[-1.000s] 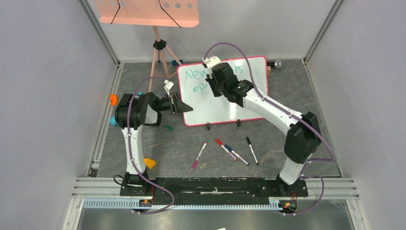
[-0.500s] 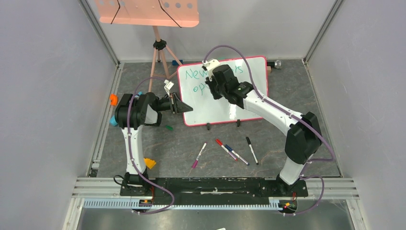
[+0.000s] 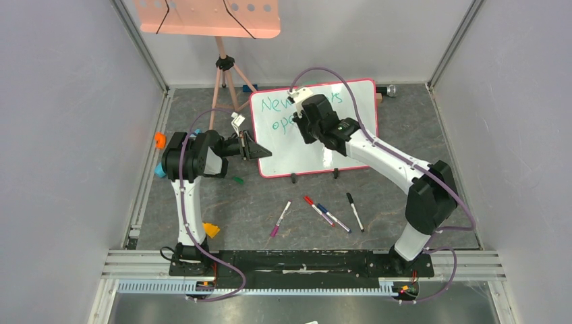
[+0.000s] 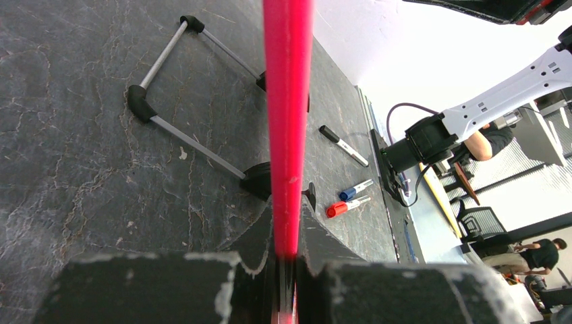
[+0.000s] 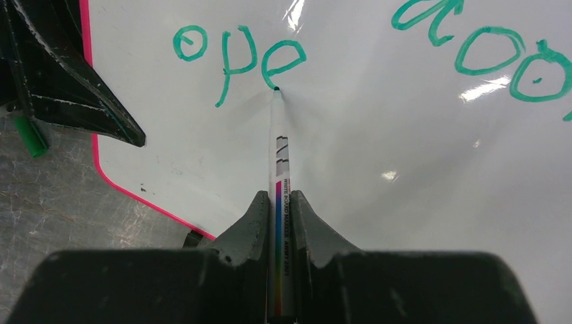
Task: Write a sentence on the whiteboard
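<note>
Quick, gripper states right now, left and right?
Left gripper: closed on the pink-red frame edge of the glossy white rectangular whiteboard.
Right gripper: closed on a white-barrelled marker, its tip against the board at the green handwritten letters.

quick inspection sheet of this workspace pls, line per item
surface: dark stone-look table, scuffed
job's things: whiteboard propped on its feet; green sentence, second line reads "ope"; marker tip on board at the "e"
clutter: four loose markers, green cap, orange bits
end effectors: left end effector shut on whiteboard frame; right end effector shut on marker
cables: purple cable along each arm, no snag seen
surroundings: grey walls, pink tray on tripod
</note>
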`<state>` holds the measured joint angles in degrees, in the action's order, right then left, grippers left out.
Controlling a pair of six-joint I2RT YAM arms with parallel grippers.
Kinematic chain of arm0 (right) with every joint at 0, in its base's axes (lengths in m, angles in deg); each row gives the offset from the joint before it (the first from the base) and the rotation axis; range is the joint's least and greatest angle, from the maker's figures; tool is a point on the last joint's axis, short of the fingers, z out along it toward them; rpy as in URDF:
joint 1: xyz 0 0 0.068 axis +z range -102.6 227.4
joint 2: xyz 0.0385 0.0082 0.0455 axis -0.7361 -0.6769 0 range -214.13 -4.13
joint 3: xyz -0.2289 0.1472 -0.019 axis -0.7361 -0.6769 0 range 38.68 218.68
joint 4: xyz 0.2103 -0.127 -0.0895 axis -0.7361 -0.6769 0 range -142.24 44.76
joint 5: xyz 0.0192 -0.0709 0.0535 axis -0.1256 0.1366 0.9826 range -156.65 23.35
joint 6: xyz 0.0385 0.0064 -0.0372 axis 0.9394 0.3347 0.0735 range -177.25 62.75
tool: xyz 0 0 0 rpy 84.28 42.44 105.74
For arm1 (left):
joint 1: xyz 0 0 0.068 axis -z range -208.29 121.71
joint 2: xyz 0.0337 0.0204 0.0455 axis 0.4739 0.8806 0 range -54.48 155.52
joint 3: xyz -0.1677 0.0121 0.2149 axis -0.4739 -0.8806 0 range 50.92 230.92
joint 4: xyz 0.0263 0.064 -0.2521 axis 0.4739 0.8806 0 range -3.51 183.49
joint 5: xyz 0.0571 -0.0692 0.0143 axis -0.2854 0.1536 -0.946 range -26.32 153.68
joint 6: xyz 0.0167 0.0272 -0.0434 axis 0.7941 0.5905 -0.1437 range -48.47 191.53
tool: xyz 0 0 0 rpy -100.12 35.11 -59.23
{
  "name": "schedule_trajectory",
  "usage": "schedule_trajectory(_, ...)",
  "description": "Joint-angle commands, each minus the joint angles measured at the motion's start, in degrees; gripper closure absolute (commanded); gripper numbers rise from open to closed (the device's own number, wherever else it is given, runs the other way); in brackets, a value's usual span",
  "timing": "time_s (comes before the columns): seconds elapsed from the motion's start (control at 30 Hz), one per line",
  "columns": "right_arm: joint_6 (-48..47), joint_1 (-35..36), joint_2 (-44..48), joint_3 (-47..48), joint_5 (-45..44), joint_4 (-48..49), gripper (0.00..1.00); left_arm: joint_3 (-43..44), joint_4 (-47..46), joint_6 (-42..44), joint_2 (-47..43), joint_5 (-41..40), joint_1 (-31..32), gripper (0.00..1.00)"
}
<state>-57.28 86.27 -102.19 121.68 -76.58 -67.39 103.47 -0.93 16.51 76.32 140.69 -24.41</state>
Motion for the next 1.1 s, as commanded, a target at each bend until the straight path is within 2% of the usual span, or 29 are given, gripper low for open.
schedule_trajectory(0.0,-0.4,-0.7,1.4,-0.1,-5.2,-2.8,1.0,0.4,-1.8,2.8,3.1,-5.7,-1.0,0.98)
schedule_trajectory(0.4,-0.1,-1.0,2.0,6.5,-3.2,-4.1,1.0,0.4,-1.8,2.7,3.1,-5.7,-1.0,0.98)
schedule_trajectory(1.07,-0.2,-2.0,-0.7,8.3,-2.8,-3.8,1.0,0.4,-1.8,2.7,3.1,-5.7,-0.9,0.98)
